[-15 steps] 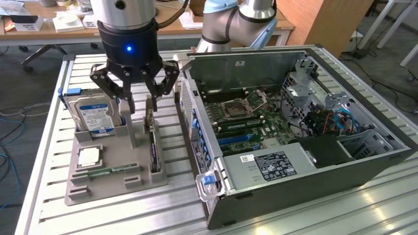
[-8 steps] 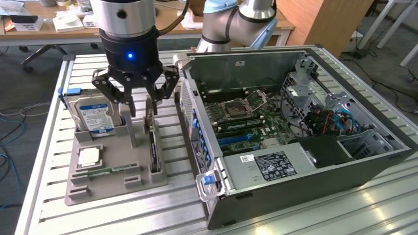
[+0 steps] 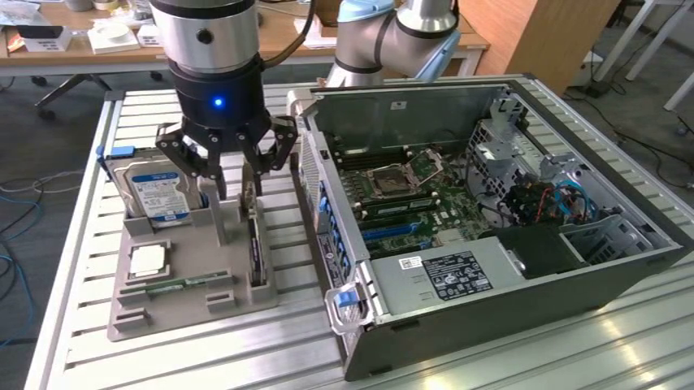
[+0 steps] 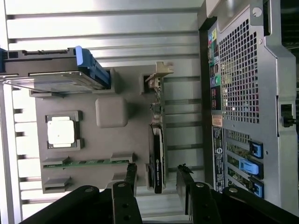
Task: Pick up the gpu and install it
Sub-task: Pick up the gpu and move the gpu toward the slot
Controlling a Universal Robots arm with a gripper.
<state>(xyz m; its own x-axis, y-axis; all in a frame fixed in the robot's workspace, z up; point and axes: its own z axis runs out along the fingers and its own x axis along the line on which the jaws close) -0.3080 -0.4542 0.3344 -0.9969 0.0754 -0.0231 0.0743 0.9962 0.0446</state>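
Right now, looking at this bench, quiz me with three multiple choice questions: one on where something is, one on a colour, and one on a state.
1. Where does the gpu stand?
A. on edge in the grey tray, on its side nearest the computer case
B. plugged in inside the case
C. lifted clear of the tray

2. What colour is the carrier on the hard drive?
A. red
B. blue
C. yellow

3. How is the end effector?
A. shut on the gpu
B. shut on the hard drive
C. open, empty, above the gpu

Answers:
1 A, the card sits in the tray's slot beside the case.
2 B, blue plastic shows at the drive's end.
3 C, the fingers stand apart, one on either side of the card, without touching it.
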